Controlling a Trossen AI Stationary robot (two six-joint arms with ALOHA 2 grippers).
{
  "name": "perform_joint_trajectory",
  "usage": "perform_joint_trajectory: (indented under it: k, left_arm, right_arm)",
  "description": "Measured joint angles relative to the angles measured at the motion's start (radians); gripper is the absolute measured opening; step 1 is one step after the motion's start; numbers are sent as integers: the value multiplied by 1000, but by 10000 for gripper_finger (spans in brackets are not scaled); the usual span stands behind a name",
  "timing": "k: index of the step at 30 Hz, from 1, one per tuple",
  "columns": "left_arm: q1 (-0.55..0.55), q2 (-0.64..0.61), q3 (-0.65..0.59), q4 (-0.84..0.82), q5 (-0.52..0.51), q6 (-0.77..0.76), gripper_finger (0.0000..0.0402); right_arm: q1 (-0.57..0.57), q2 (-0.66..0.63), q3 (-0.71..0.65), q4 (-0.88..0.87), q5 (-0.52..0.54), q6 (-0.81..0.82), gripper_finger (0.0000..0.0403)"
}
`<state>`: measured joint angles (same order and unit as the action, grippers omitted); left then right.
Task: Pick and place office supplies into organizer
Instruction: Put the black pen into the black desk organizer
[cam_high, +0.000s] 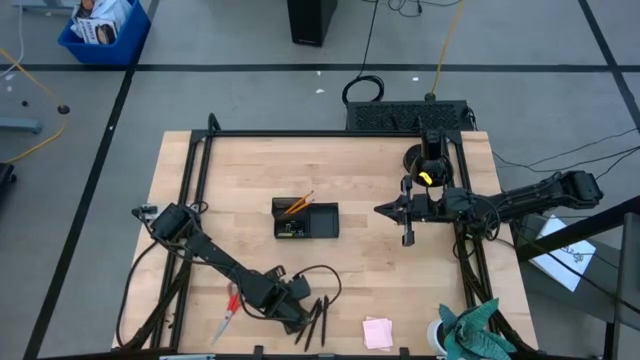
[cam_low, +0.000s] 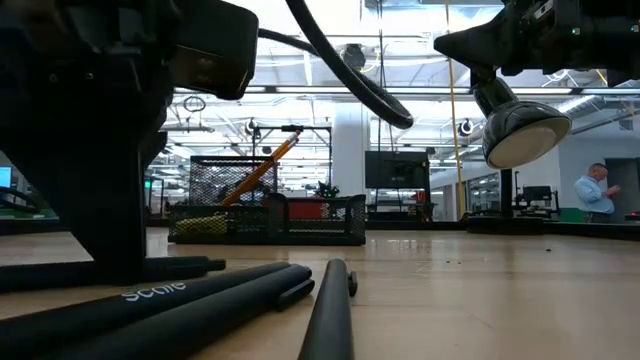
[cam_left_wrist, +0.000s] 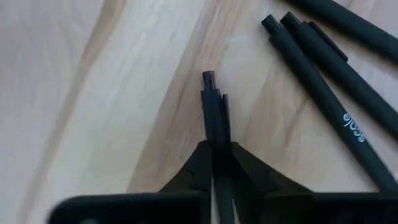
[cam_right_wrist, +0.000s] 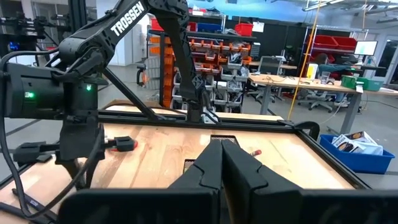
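Observation:
Several black pens (cam_high: 318, 320) lie side by side on the wooden table near its front edge. My left gripper (cam_high: 298, 317) stands over the leftmost pen (cam_left_wrist: 212, 106), pointing steeply down and shut on it. Three other pens (cam_left_wrist: 336, 68) lie beside it. Red-handled scissors (cam_high: 228, 311) lie to the left of that gripper and a pink sticky-note pad (cam_high: 377, 332) to its right. The black organizer (cam_high: 322, 221) sits mid-table with orange pencils (cam_high: 297, 205) leaning in its left compartment. My right gripper (cam_high: 381, 209) hangs shut and empty above the table, right of the organizer. My left gripper pinches the pen's barrel (cam_left_wrist: 215, 132) between its two fingers (cam_left_wrist: 194, 163), a short way back from the end with the clip (cam_left_wrist: 209, 78). The fingers come from above, slanting steeply down, one on each side of the barrel. The pen seems to lie on the table.
A teal-leaved plant (cam_high: 472, 330) sits at the table's front right corner. A black desk lamp (cam_high: 423, 158) with a yellow spot stands at the far right. A black frame (cam_high: 300, 133) runs round the table. Bare wood lies between the pens and the organizer.

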<state>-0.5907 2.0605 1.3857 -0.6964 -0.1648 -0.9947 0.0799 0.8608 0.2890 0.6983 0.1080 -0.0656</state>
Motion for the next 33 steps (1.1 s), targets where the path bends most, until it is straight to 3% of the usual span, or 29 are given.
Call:
perform_joint_trajectory:
  k: [5,12,19,26,30,33]
  left_arm:
    - [-7,1,-2,9,-84,132,23]
    - [-12,-28,-8,-56,-215,197,20]
    - [-14,-222,-6,-123,-389,253,12]
    - [0,-487,-53,-118,-679,450,9]
    - [78,-652,-193,18,-710,554,13]
    - [142,-747,-364,369,-603,776,21]
  right_arm:
    - [0,0,0,0,0,0,0]
    - [0,0,0,0,0,-1,0]
    - [0,0,0,0,0,0,0]
    - [0,0,0,0,0,1,0]
    - [0,0,0,0,-3,1,0]
    - [0,0,0,0,-3,1,0]
